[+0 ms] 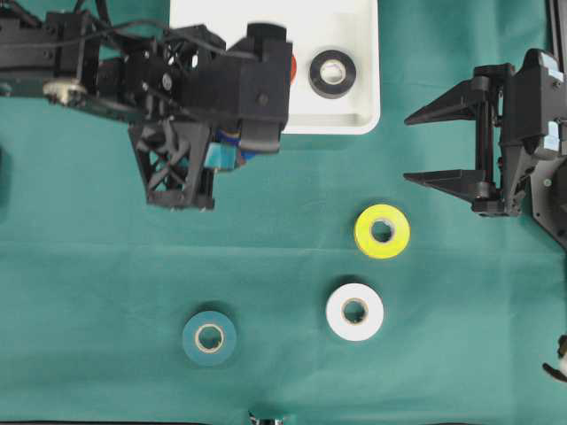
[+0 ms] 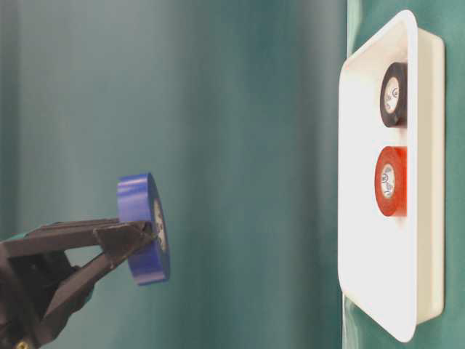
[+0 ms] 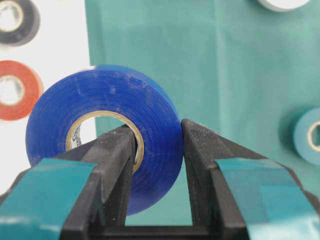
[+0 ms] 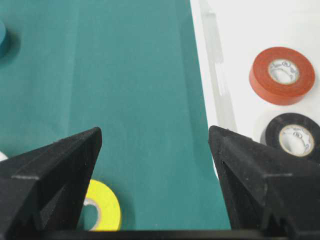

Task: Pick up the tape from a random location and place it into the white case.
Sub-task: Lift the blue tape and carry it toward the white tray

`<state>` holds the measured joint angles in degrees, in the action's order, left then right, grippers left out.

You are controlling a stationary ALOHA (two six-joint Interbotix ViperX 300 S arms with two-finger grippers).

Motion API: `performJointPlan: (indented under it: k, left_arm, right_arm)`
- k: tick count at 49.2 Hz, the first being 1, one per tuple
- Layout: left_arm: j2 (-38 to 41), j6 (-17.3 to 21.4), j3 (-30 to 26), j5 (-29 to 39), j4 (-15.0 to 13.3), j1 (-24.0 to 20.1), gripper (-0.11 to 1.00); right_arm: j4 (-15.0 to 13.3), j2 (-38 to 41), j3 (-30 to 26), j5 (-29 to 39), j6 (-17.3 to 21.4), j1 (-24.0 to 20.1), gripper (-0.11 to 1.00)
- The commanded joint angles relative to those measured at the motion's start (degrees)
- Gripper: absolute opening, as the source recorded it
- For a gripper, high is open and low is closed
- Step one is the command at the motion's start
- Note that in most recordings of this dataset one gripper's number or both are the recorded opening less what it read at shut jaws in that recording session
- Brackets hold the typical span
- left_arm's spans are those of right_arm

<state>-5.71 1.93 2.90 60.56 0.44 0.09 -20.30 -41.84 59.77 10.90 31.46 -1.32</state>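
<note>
We had the left gripper (image 3: pixel 159 145) clamped on the blue tape (image 3: pixel 107 132), one finger through its core, the roll held up off the green cloth (image 1: pixel 283 266) just short of the white case's (image 1: pixel 363 88) near rim. Our right gripper (image 1: pixel 425 146) hung wide open and empty near the cloth's right edge, while black tape (image 1: pixel 332 73) and red tape (image 4: pixel 281 75) lay inside the case.

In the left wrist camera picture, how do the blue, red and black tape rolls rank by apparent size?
1. Blue tape roll, by far, though it sits in the left gripper right at the camera.
2. Red roll and black roll: look alike, both cut off by the edge.
</note>
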Motion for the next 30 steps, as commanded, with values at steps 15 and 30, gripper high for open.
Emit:
performJointPlan:
  k: [15, 30]
  left_arm:
    - [-1.6, 0.4, 0.6, -1.7, 0.2, -8.2, 0.24]
    - [-1.2, 1.4, 0.6, -2.2, 0.2, -12.5, 0.24]
  right_arm:
    - [-0.1, -0.1, -1.7, 0.0, -0.1, -0.1, 0.82]
    - [-0.1, -0.1, -1.7, 0.4, -0.1, -0.1, 0.82]
